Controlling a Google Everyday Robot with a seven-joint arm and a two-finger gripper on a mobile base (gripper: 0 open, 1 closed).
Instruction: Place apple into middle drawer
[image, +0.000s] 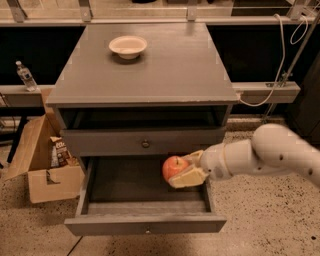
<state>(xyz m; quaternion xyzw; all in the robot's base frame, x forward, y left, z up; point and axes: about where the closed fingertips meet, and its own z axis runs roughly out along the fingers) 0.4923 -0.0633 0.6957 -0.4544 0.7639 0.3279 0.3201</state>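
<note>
Drawer front nearest: the middle drawer (145, 225) is pulled wide open at the bottom of the cabinet, its dark inside showing. Over its right part is the apple (172, 167), clamped between the pale fingers of the gripper (181, 169), which reaches in from the right on a white arm (270, 155); whether the apple touches the drawer floor cannot be told. Just behind and above, the upper drawer (145, 142) is closed. A cardboard box (37, 170) sits on the floor to the left. Farther back, a white bowl (128, 46) rests on the cabinet top (165, 70), and a water bottle (24, 76) stands at the far left.
</note>
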